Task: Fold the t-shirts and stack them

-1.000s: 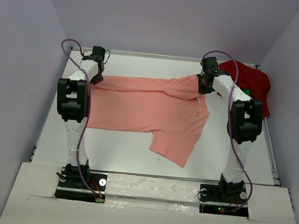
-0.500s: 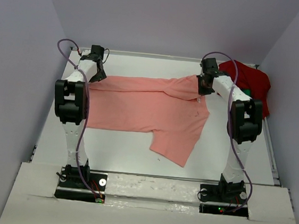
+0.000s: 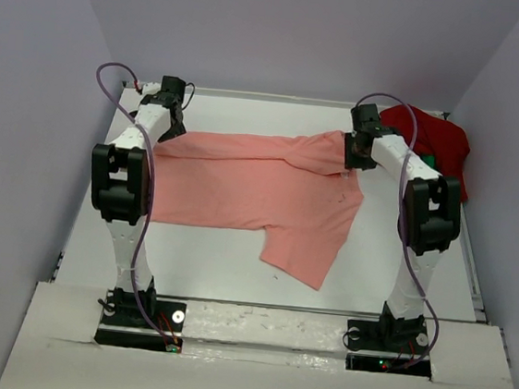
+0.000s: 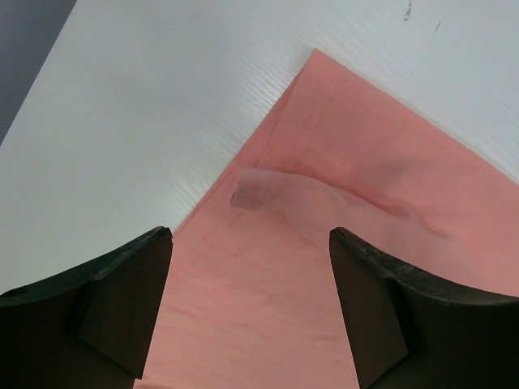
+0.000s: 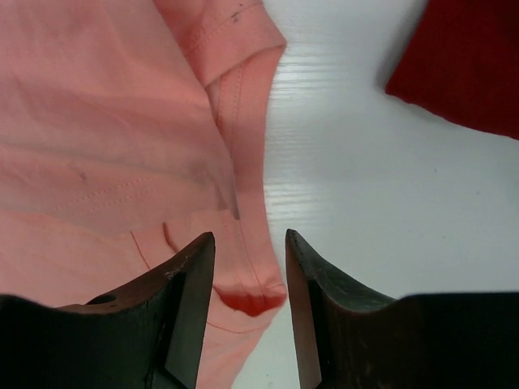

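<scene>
A salmon-pink t-shirt (image 3: 260, 190) lies spread across the white table, one sleeve folded toward the front. My left gripper (image 3: 168, 122) hovers over its back left corner, jaws wide open. In the left wrist view the left gripper (image 4: 250, 235) has pink cloth (image 4: 268, 308) with a raised, loose fold under it. My right gripper (image 3: 356, 155) is at the shirt's back right edge. In the right wrist view the right gripper (image 5: 248, 239) is open, with a raised fold of pink cloth (image 5: 251, 292) standing loose between the fingers. A dark red t-shirt (image 3: 437, 141) lies bunched at the back right.
A bit of green cloth (image 3: 427, 160) peeks out beside the dark red heap (image 5: 470, 65). Bare white table (image 3: 215, 264) shows in front of the pink shirt. Grey walls close in the table on the left, back and right.
My right gripper has opened and let go of the pink shirt's edge. The left gripper finished opening wide and its arm shifted slightly left. The shirt has stayed in place.
</scene>
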`<state>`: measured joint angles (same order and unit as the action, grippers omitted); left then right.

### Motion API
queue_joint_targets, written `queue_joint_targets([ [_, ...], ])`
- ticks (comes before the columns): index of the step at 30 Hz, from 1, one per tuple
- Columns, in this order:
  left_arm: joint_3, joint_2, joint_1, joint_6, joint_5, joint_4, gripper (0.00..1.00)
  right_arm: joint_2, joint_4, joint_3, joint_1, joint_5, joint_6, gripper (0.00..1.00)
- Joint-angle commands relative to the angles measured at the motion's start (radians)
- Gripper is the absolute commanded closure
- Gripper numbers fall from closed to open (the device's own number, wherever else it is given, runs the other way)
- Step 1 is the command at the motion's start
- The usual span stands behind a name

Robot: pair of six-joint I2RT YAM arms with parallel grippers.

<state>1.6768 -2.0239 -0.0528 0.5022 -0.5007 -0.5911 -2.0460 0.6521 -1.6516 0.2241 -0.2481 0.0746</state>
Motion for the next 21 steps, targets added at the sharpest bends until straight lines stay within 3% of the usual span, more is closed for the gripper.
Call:
queue_joint_targets([
  [1, 0.121, 0.067, 0.002, -0.016, -0.082, -0.059, 0.11, 0.119, 0.000, 0.007, 0.012, -0.091, 0.024, 0.54],
  [4, 0.161, 0.054, 0.005, -0.042, -0.081, -0.047, 0.11, 0.144, -0.003, -0.028, 0.012, -0.079, 0.018, 0.55],
  [7, 0.216, 0.015, 0.010, -0.076, -0.036, -0.035, 0.11, 0.087, 0.004, -0.157, 0.021, 0.006, -0.006, 1.00],
  [10, 0.309, -0.070, 0.011, -0.082, 0.017, -0.076, 0.13, -0.003, 0.052, -0.315, 0.021, 0.151, -0.007, 1.00],
  [12, 0.346, -0.120, 0.014, -0.079, 0.047, -0.098, 0.20, -0.046, 0.046, -0.381, 0.021, 0.217, 0.013, 1.00],
  [13, 0.362, -0.136, 0.014, -0.080, 0.071, -0.101, 0.28, -0.095, 0.047, -0.399, 0.021, 0.239, 0.008, 1.00],
  [17, 0.345, -0.136, 0.014, -0.083, 0.111, -0.079, 0.42, -0.207, 0.052, -0.459, 0.021, 0.234, 0.007, 1.00],
  [21, 0.333, -0.115, 0.014, -0.096, 0.102, -0.064, 0.72, -0.264, 0.044, -0.468, 0.021, 0.207, -0.004, 1.00],
])
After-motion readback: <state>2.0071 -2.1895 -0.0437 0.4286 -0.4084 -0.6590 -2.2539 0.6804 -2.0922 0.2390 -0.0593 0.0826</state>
